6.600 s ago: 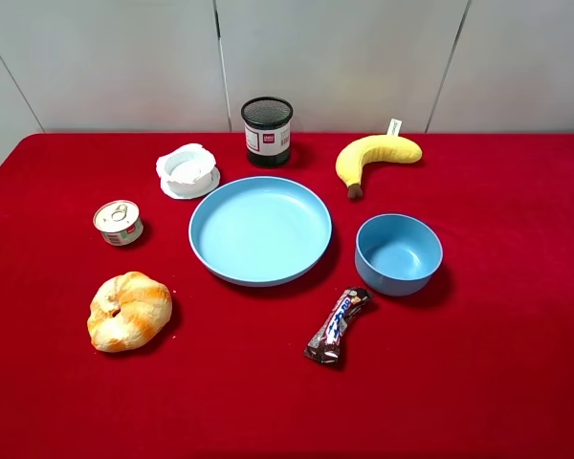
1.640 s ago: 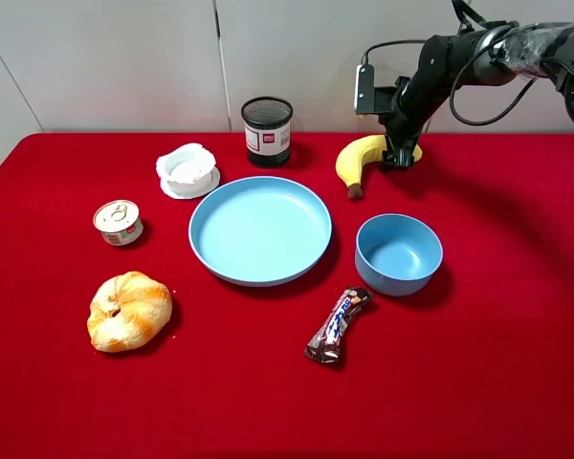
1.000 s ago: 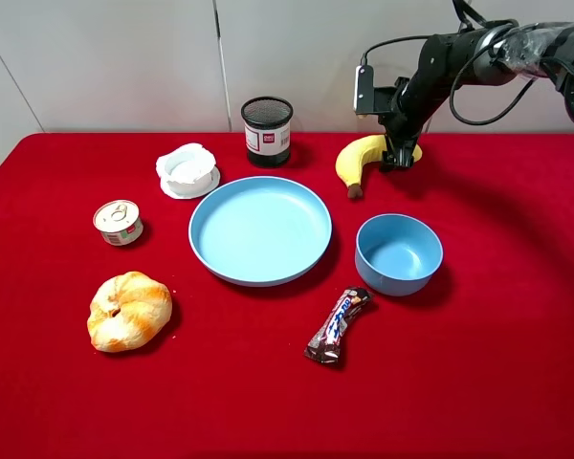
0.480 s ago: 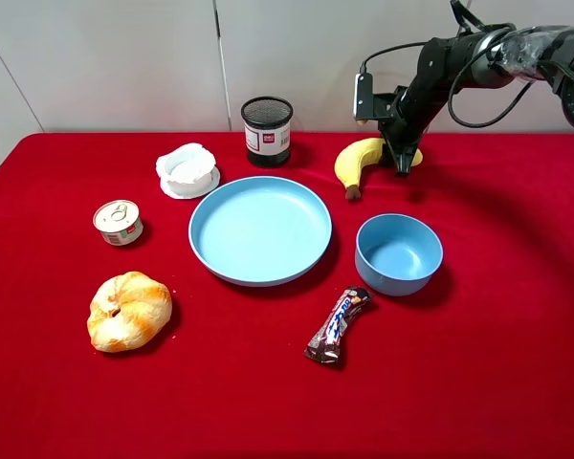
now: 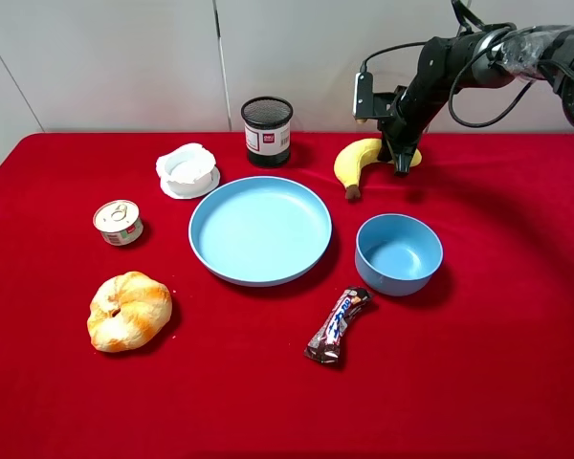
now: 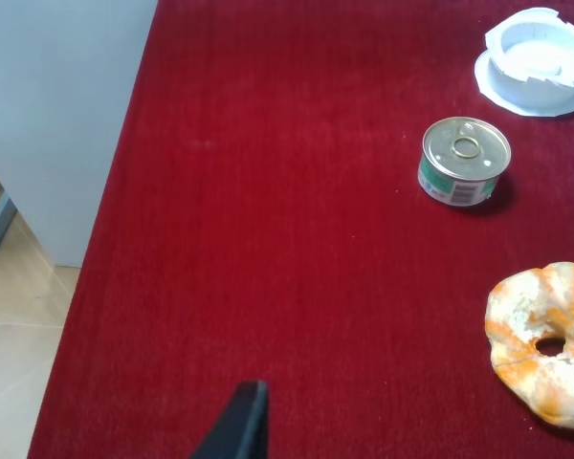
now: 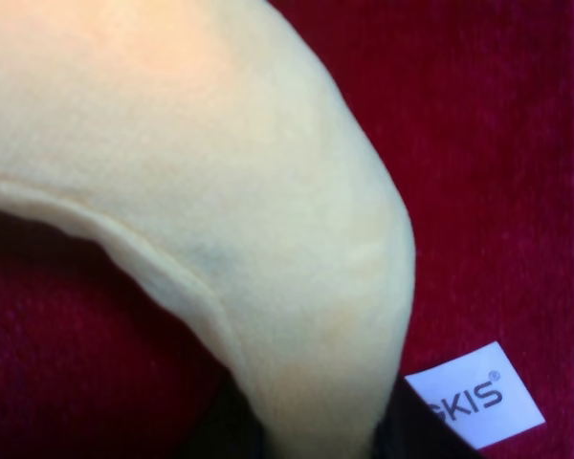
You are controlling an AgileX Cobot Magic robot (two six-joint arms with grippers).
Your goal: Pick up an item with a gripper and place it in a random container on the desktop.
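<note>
Banana [image 5: 362, 155], at upper right, is clenched at its tagged end by the right gripper [image 5: 400, 164], so the grasp looks done while carrying it to the light-blue plate [image 5: 260, 229] remains.

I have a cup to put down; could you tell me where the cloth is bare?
Bare cloth lies along the front edge, below the croissant and chocolate bar, and right of the blue bowl. The back is crowded: white dish, mesh cup, plate and banana, with the right gripper on it.
</note>
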